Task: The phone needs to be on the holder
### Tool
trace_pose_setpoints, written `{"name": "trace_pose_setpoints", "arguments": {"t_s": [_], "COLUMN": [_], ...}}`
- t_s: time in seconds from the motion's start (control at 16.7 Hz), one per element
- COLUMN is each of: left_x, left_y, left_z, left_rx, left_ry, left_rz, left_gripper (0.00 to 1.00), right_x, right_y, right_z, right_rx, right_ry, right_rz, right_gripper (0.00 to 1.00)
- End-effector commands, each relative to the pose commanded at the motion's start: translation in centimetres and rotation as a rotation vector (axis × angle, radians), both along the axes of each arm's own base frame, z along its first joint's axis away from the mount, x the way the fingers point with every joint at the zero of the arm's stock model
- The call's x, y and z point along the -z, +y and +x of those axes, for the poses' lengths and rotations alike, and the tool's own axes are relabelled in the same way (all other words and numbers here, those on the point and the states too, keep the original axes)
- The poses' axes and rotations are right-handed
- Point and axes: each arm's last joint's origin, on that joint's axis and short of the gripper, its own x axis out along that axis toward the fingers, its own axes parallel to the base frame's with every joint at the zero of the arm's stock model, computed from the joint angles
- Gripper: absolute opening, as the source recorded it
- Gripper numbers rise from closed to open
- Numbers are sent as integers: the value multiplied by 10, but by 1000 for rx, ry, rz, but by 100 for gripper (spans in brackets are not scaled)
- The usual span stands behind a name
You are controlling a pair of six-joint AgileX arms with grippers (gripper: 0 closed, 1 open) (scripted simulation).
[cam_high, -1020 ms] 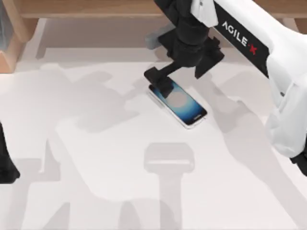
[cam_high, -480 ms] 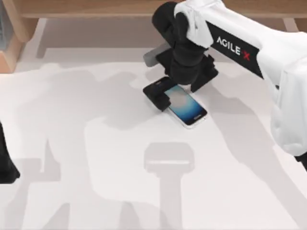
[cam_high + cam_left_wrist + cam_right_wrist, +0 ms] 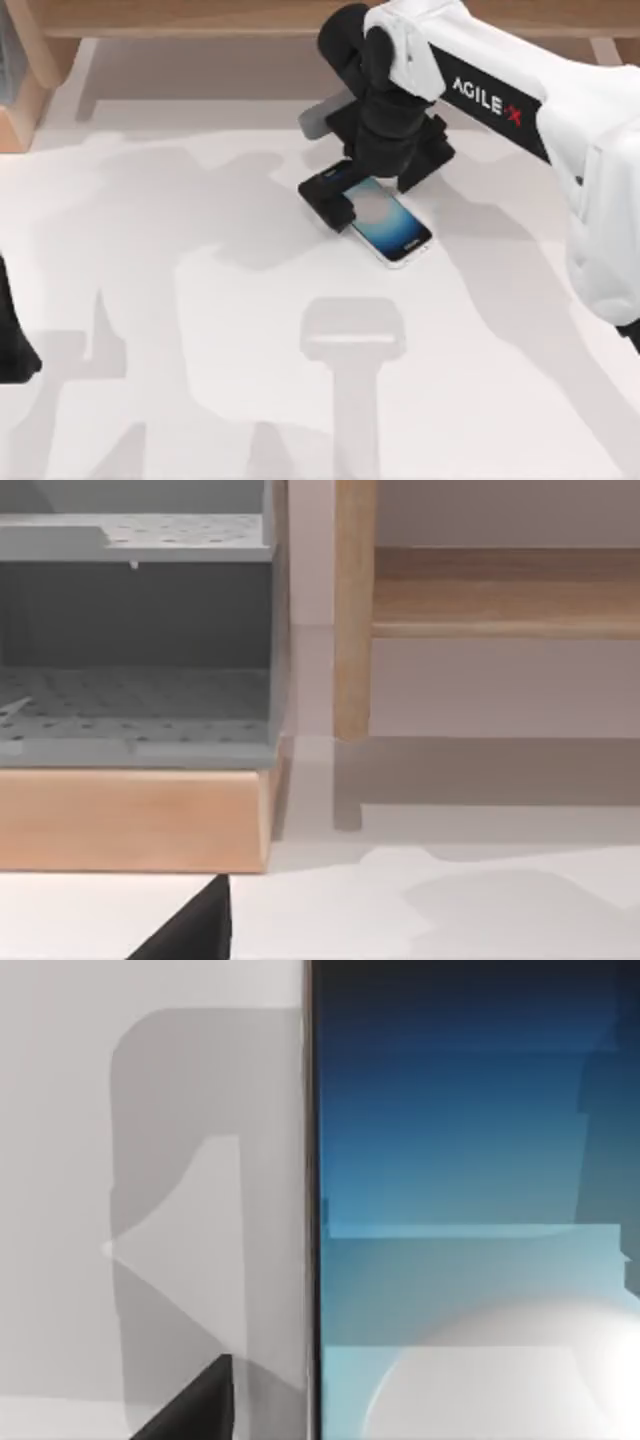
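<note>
One phone (image 3: pixel 385 220) lies flat on the white desk (image 3: pixel 180 330), a little behind the middle and slightly to the right of centre, set at a diagonal. Two arms are at the desk. The right arm carries the only readable writing, "AGILE X" in white letters with a red X on its black band. The phone is a slim rectangle with rounded corners, a black bezel, a silver-white edge and a blue screen that pales to a whitish patch near the centre; the right wrist view (image 3: pixel 470 1210) shows the screen close up, with the thin edge against the desk.

The right end effector (image 3: pixel 345 192) sits low over the phone's far end, one dark finger touching that corner; I cannot tell how wide it stands. The left arm (image 3: pixel 12 340) is parked at the desk's left edge, and its wrist view looks at a grey perforated shelf unit (image 3: pixel 135 710) on a wooden base.
</note>
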Motion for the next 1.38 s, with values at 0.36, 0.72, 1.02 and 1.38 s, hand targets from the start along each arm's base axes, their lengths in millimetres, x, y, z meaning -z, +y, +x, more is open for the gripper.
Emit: {"name": "trace_pose_setpoints", "arguments": {"t_s": [0.36, 0.72, 1.02, 1.38], "left_x": [0, 0, 0, 0], "left_y": [0, 0, 0, 0], "left_z": [0, 0, 0, 0], "left_rx": [0, 0, 0, 0], "left_ry": [0, 0, 0, 0], "left_rz": [0, 0, 0, 0], "left_gripper": [100, 100, 100, 100], "right_x": [0, 0, 0, -32], "right_y": [0, 0, 0, -2], "right_z": [0, 0, 0, 0], "right_rx": [0, 0, 0, 4], "right_ry": [0, 0, 0, -25], "right_rz": [0, 0, 0, 17], "right_gripper": [32, 0, 0, 0]}}
